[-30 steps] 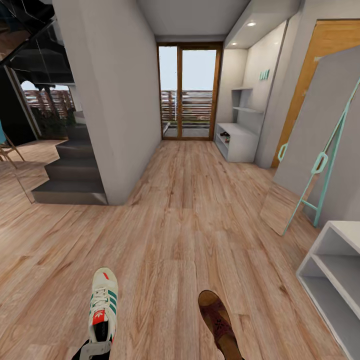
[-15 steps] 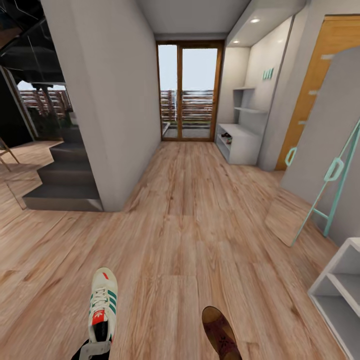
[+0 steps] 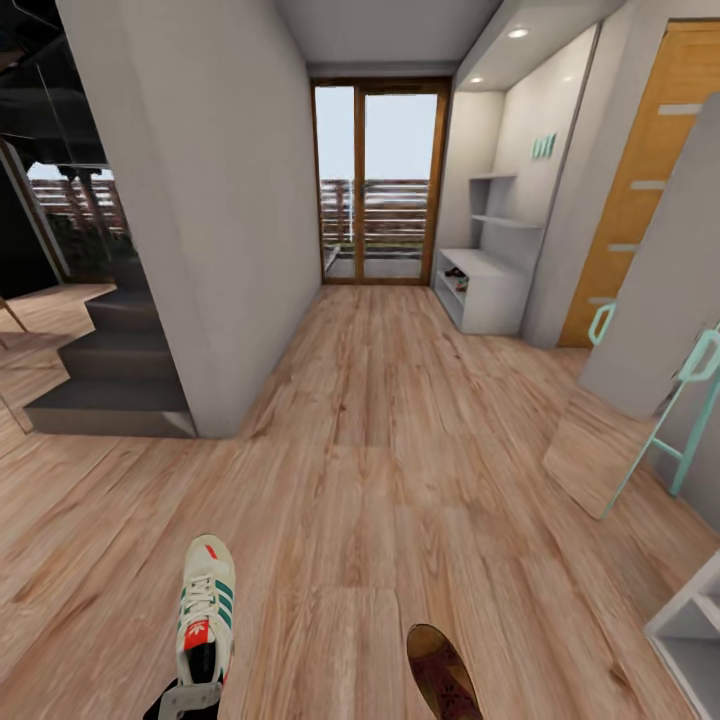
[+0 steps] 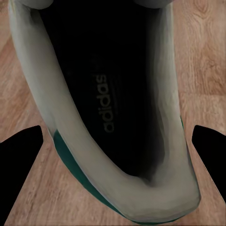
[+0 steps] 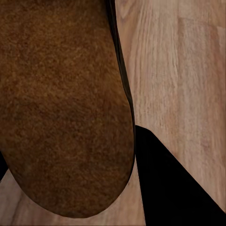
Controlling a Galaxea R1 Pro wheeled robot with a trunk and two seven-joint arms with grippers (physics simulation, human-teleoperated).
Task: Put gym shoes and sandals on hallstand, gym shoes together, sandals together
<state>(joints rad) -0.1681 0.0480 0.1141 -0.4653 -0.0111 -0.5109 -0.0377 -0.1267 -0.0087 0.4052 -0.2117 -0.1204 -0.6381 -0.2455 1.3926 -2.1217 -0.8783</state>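
Observation:
A white gym shoe with green stripes hangs low at the left in the head view, toe pointing ahead. My left gripper is shut on its heel. In the left wrist view the shoe's dark opening lies between the gripper's black fingers. A brown sandal hangs to the shoe's right. Its tan insole fills the right wrist view, and my right gripper is shut on it, one finger beside it. The hallstand stands far ahead on the right. The corridor floor runs toward it.
A grey wall block and dark stairs stand on the left. Glass doors close the corridor's end. On the right a mirror with a teal frame leans on the wall, and a white shelf unit sits near.
The whole view has shifted as the robot moves: the mirror and near shelf unit slid right. The sandal sits lower in the picture. Both grippers keep their hold.

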